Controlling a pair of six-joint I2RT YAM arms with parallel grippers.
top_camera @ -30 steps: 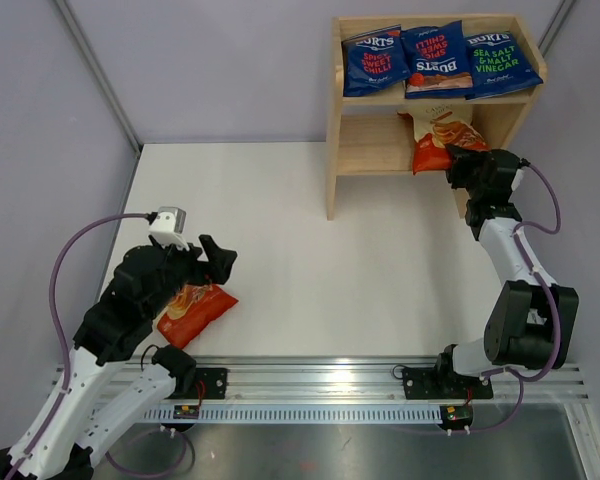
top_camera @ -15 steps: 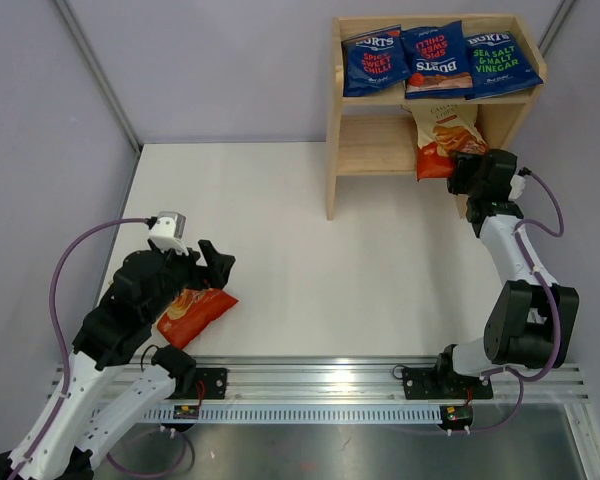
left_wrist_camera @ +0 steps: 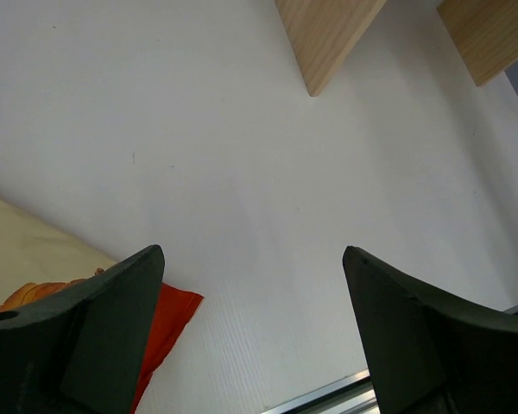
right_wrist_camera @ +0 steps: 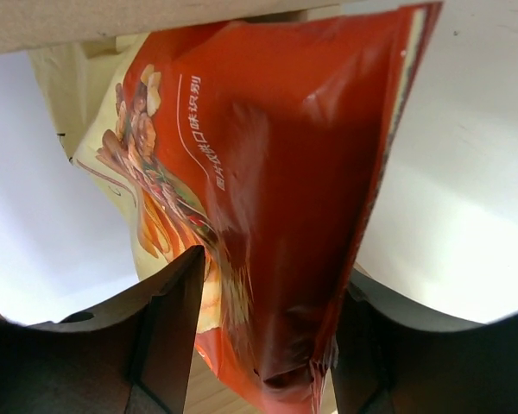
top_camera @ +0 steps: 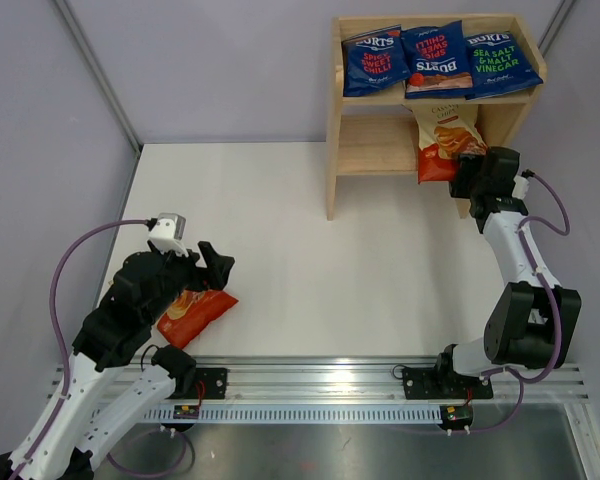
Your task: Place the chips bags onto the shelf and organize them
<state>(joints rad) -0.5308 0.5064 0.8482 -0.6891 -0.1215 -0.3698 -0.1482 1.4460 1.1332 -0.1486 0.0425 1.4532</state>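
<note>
Three dark blue Burts bags [top_camera: 436, 60] lie side by side on the top tier of the wooden shelf [top_camera: 332, 170]. My right gripper [top_camera: 470, 176] is part open around a cream and red-orange chips bag [top_camera: 442, 142] and holds it at the right part of the lower tier. In the right wrist view this bag [right_wrist_camera: 276, 172] is between my part-open fingers [right_wrist_camera: 272, 272]. My left gripper [top_camera: 212, 268] is open and empty, well above the table. The second cream and red-orange bag [top_camera: 195, 312] lies flat beside it, partly under the arm. The left wrist view shows its corner [left_wrist_camera: 168, 319] by the left finger.
The shelf's two side panels [left_wrist_camera: 324, 39] stand on the white table at the back right. A grey wall closes the left side and the back. A metal rail [top_camera: 320, 380] runs along the near edge by the arm bases.
My right gripper has carried its bag slightly down. My left arm has shifted a little toward the near edge, still open.
</note>
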